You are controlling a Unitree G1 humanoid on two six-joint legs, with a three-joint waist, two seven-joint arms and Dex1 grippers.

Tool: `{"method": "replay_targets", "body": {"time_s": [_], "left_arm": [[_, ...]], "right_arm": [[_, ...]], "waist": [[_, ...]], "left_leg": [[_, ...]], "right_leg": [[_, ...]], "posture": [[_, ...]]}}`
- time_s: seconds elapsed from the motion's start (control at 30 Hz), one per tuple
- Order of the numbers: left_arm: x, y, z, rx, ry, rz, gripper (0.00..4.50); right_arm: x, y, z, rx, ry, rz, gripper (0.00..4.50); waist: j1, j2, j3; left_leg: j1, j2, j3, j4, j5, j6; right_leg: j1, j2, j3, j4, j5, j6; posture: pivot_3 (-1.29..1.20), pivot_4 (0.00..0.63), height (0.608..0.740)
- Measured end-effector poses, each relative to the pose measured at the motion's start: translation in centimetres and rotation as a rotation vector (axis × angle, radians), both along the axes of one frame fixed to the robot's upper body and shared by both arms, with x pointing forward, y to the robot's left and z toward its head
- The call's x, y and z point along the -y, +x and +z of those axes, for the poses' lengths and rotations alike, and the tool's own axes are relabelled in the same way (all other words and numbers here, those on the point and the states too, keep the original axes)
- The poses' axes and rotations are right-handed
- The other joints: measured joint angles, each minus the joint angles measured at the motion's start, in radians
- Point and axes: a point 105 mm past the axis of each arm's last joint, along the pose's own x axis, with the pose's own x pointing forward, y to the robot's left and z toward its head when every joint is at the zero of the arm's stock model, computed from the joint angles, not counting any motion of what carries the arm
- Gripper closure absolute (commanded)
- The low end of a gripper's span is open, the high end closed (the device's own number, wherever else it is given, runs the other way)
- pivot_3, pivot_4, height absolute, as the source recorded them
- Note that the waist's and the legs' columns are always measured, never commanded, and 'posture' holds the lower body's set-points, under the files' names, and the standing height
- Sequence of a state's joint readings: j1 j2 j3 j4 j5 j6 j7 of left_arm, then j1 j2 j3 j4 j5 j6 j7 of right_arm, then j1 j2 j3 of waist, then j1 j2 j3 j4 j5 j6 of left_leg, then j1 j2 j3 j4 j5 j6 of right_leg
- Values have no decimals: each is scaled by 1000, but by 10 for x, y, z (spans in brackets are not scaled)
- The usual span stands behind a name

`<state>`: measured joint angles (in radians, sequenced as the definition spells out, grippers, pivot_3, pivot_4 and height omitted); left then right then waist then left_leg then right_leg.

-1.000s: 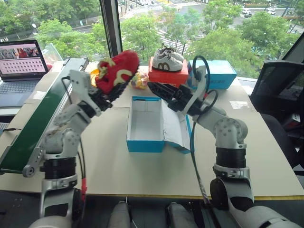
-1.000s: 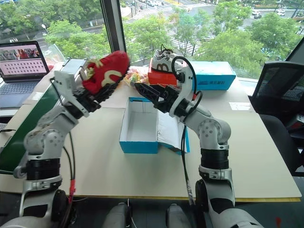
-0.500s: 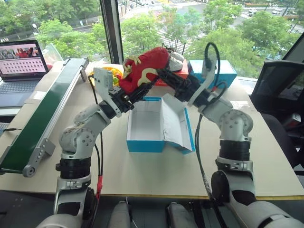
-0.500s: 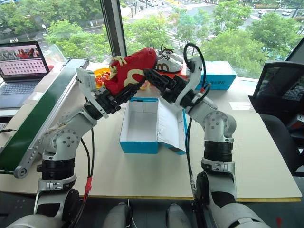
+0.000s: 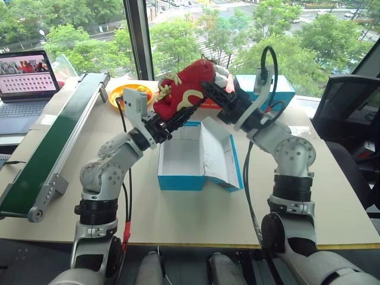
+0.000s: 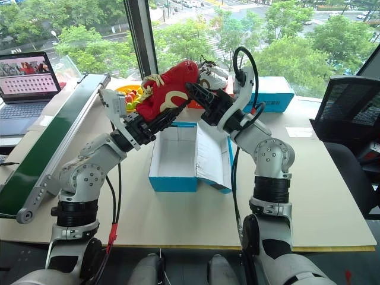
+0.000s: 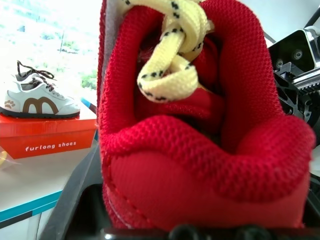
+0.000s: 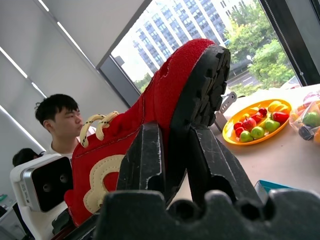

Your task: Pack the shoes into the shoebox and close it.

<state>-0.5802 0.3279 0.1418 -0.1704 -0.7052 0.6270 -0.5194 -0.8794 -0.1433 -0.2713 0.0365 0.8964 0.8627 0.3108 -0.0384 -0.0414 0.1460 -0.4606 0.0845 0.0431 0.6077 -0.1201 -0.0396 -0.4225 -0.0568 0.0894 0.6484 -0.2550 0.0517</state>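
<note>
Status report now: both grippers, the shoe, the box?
Right gripper shut on red shoe at its sole. Left gripper open at its heel. Blue shoebox open below, nothing blocking.

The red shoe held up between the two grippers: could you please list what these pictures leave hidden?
- Red shoe: its toe in the left wrist view, cut off by the picture's edge.
- Second red shoe: nowhere visible.
- Shoebox lid lettering: faces away in the eye views.
</note>
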Motion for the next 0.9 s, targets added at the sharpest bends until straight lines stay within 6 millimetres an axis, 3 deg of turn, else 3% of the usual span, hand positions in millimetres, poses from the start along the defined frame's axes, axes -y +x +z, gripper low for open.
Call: {"method": "replay_targets", "body": {"time_s": [0.1, 0.23, 0.27, 0.47, 0.67, 0.9], "left_arm": [[-22, -2, -13, 0, 120, 30, 0], [-81, 5, -51, -96, 407, 156, 0], [-86, 2, -56, -112, 440, 145, 0], [-89, -11, -59, -110, 518, 48, 0], [-76, -13, -56, -74, 518, 25, 0], [-63, -16, -57, -66, 501, 9, 0]], "right_arm": [[5, 7, 8, 26, -67, -61, 4283], [10, 18, 13, 49, -213, -159, 4283], [13, 21, 10, 38, -232, -182, 4283], [-7, 28, -37, -123, -425, -164, 4283], [0, 33, -73, -233, -473, -195, 4283], [0, 23, -113, -354, -572, -155, 4283]], "waist": [[-6, 1, 0], [-12, 1, 1], [-10, 1, 1], [-1, 1, 1], [-1, 1, 1], [-6, 1, 1]], "left_leg": [[0, 0, 0, 0, 0, 0], [0, 0, 0, -2, 0, 0], [0, 0, 0, -2, 0, 0], [-1, 0, 1, -2, 0, 0], [-1, 0, 1, -2, 0, 0], [-1, 0, 1, -2, 0, 0]], "right_leg": [[0, 0, 0, 0, 0, 0], [-2, 0, 1, -1, -1, -2], [-2, 0, 1, -1, -1, -2], [-2, -1, 0, -1, -1, -2], [-2, -1, 0, -1, -1, -2], [-2, 0, 0, -1, -1, -1]], "posture": [[0, 150, 740], [0, 150, 740], [0, 150, 740], [0, 150, 740], [0, 150, 740], [0, 150, 740]]}}
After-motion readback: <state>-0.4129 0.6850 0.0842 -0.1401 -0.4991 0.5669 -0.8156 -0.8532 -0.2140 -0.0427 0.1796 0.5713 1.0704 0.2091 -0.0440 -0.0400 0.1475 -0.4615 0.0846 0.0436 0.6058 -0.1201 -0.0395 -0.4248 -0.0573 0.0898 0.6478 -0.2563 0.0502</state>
